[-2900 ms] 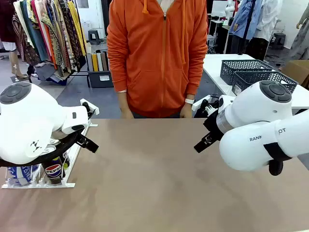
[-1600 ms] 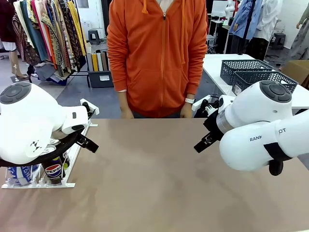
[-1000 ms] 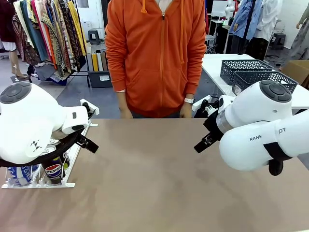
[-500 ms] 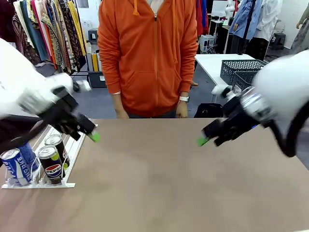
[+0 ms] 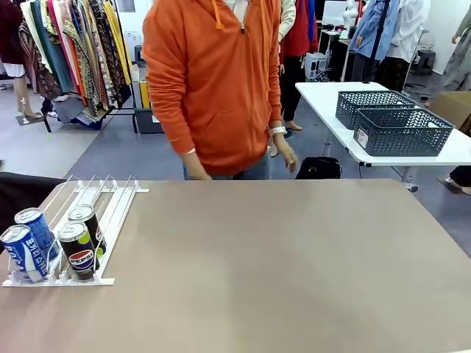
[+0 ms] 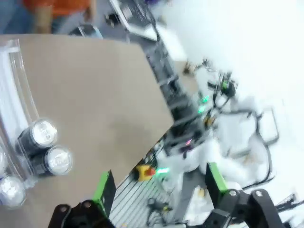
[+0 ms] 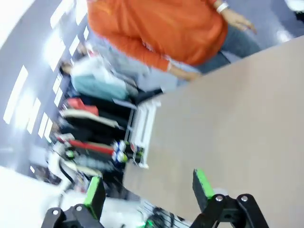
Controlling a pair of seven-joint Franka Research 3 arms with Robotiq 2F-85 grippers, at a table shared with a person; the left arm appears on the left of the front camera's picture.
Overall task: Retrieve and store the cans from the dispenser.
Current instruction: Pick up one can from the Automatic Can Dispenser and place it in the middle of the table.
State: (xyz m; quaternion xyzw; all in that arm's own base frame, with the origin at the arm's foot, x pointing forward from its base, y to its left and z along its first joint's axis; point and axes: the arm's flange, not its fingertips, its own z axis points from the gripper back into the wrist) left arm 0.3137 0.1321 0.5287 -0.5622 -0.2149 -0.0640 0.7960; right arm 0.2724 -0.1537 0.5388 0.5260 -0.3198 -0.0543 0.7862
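The left wrist view is looking along the left gripper (image 6: 159,183), whose jaws are standing wide apart with bare air between them; it is gripping nothing and touching nothing. Past it, this camera is looking down on the silver tops of the cans (image 6: 42,133), which the front view is showing from the side. It is also taking in a corner of the brown table (image 6: 95,85) and, beyond that edge, a tangle of cables and equipment (image 6: 213,99). The right wrist view is showing the right gripper (image 7: 148,189) likewise spread open and empty, hanging above the tabletop. It is well apart from the dispenser (image 7: 145,126), which is lying small and blurred toward the table's other end.

The front view is giving the labels that the wrist cameras are blurring. Four cans are standing at the low front end of the dispenser (image 5: 121,202), on the table's left side. Two blue ones (image 5: 26,254) with white lettering are sitting one behind the other at the far left. Two black Pepsi cans (image 5: 77,250) are sitting just beside them, again one behind the other.

Across the table a person (image 5: 213,81) in an orange hoodie is standing at the far edge, one hand (image 5: 285,153) hanging loose and holding nothing. Farther off, two dark grey lattice baskets (image 5: 401,129) are resting on a white side table (image 5: 331,103), and a rack of clothes (image 5: 66,51) is hanging at the left.
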